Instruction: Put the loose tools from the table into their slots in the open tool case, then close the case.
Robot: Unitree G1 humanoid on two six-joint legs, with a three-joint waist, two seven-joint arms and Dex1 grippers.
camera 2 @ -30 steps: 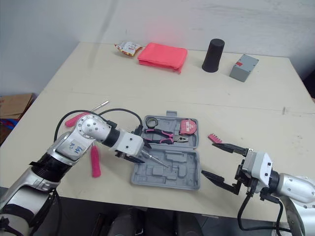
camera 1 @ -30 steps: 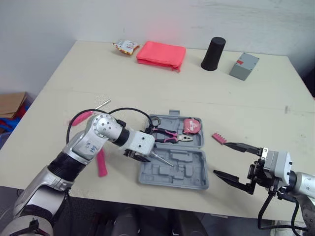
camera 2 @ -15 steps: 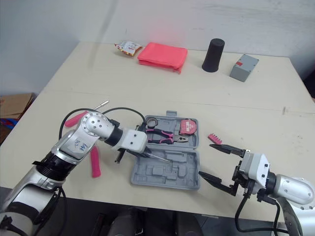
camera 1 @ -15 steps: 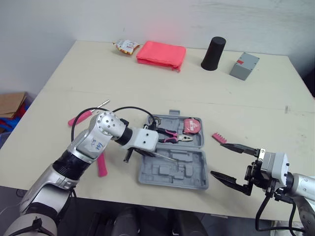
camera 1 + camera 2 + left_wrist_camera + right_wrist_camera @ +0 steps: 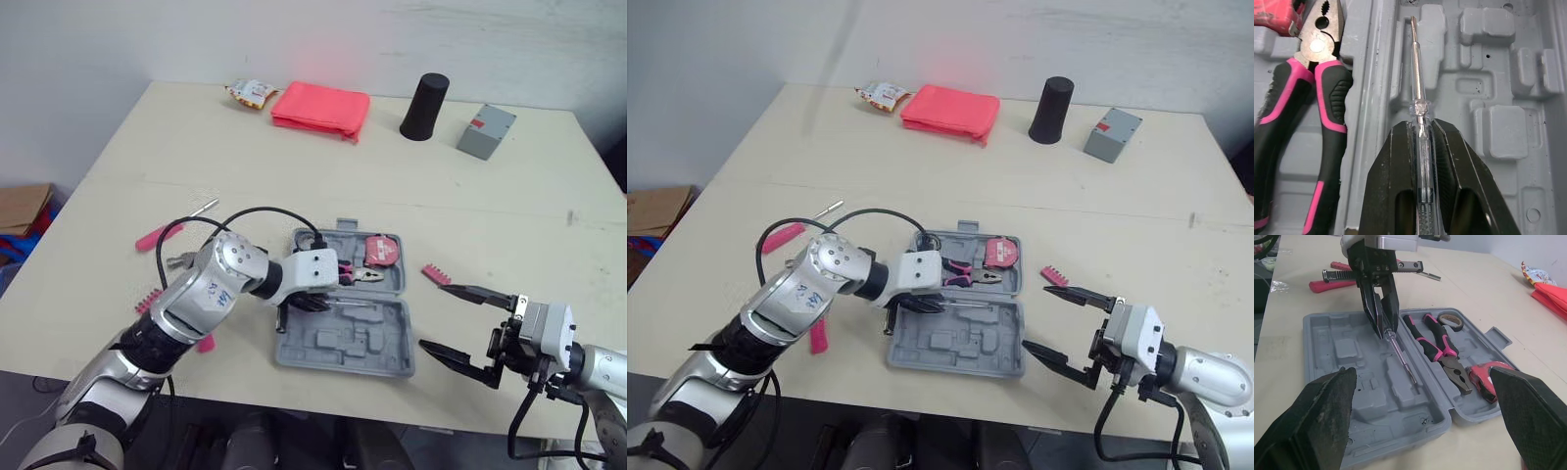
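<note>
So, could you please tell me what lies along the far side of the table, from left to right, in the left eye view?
The snack packet → pink cloth → black cylinder → grey box.

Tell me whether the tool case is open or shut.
Open. The tool case lies spread flat, both halves facing up; the pliers sit in one half, and the left pincer holds a screwdriver over the other.

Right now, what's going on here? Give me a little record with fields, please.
Left claw: shut on a screwdriver, over the open case
Right claw: open, empty, right of the case
In the case: pliers, tape measure
Loose outside: pink bit strip right of the case; pink-handled tool left of it
</note>
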